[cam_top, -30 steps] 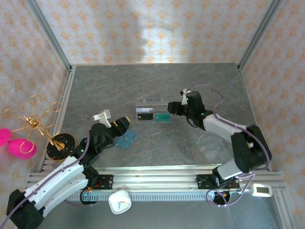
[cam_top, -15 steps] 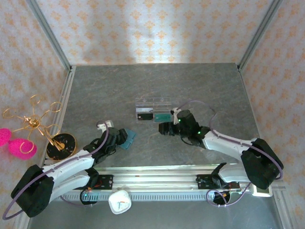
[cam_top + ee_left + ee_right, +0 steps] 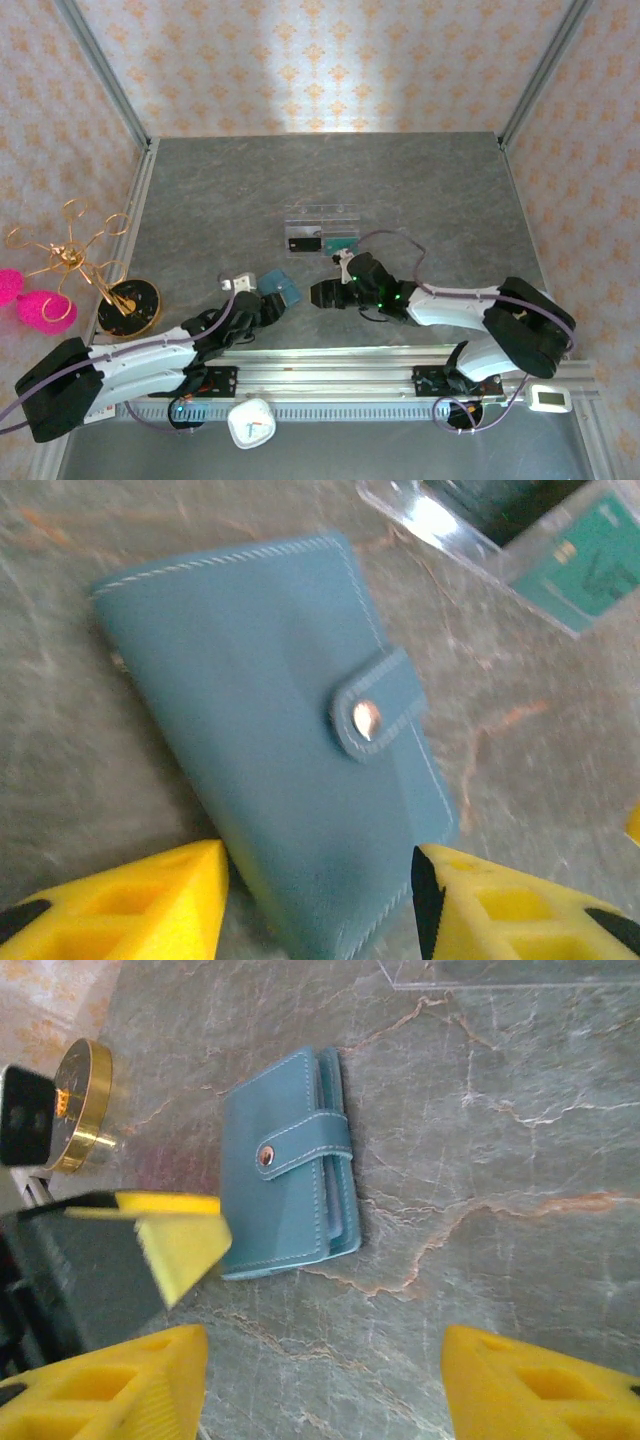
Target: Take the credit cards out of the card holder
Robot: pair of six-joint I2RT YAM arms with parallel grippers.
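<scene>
Left tool [image 3: 320,865] straddles card holder [image 3: 270,710]; clear stand just beyond.

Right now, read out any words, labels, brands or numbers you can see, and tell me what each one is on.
No text here can be read.
teal-green card: faint print beside its chip, too blurred to read.
black card: pale patch, too small to read.
white dial at the front rail: marks too small to read.
card holder: plain, a metal snap, no lettering.
</scene>
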